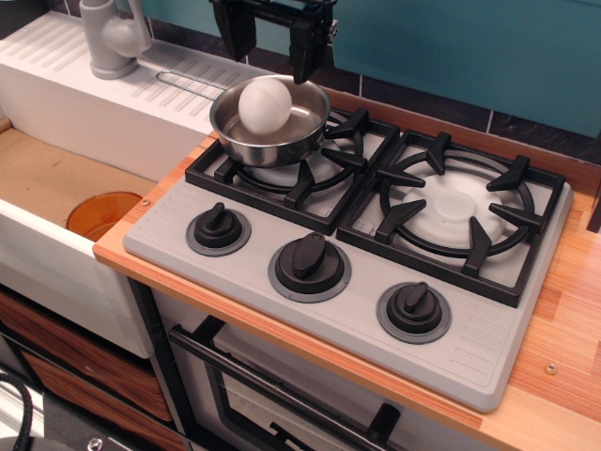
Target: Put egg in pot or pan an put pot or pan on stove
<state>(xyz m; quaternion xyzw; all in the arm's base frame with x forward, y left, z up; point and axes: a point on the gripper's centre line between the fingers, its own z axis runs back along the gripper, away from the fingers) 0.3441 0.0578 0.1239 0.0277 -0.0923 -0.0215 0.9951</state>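
Note:
The white egg (265, 103) lies inside the shiny steel pan (282, 137). The pan sits on the back edge of the left burner grate of the grey stove (357, 235), its wire loop handle (188, 83) pointing left over the white sink unit. My gripper (273, 52) hangs above the pan at the top of the view, open and empty, its two black fingers (302, 56) spread apart and clear of the egg.
A white sink unit (103, 94) with a grey tap (111, 38) stands at the left. An orange dish (101, 214) lies in the wooden basin below. Three black knobs (310, 258) line the stove's front. A teal wall panel runs behind.

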